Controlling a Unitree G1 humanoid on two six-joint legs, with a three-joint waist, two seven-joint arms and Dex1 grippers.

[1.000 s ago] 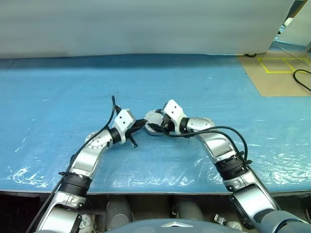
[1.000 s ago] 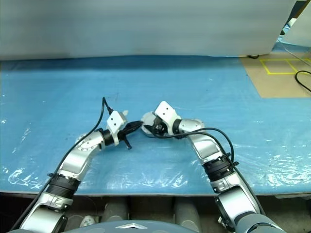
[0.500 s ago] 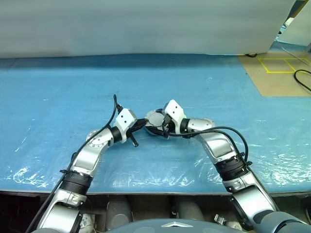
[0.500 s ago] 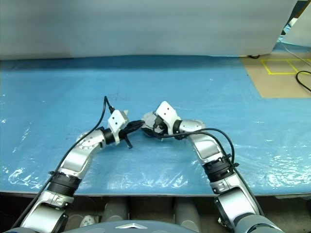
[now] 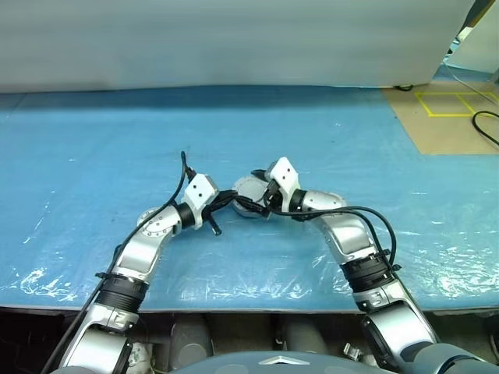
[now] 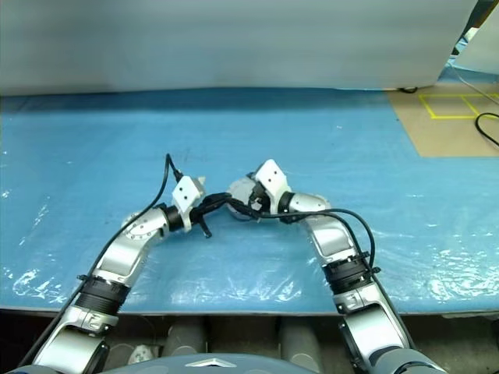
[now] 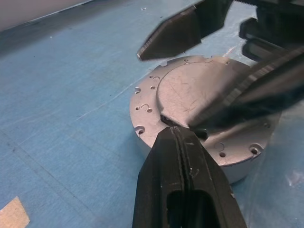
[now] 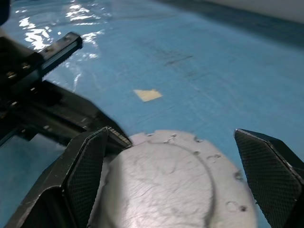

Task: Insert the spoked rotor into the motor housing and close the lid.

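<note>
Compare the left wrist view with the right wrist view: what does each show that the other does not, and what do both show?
Left wrist view alone: the grey side wall of the motor housing under the lid.

Right wrist view alone: the whole of a small tan scrap lying on the blue sheet.

Both: the left gripper shut, its tip resting on the closed lid, the plain grey outer face of the lid with small holes near its rim, and the right gripper open wide across it.

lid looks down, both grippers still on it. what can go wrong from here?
1. The shut left gripper rests its tip on the round grey metal lid; sliding off could scrape it or shove the puck-shaped grey motor housing across the blue plastic sheet.
2. The right gripper, jaws wide, straddles the lid; lifting crookedly could snag its rim.
</note>
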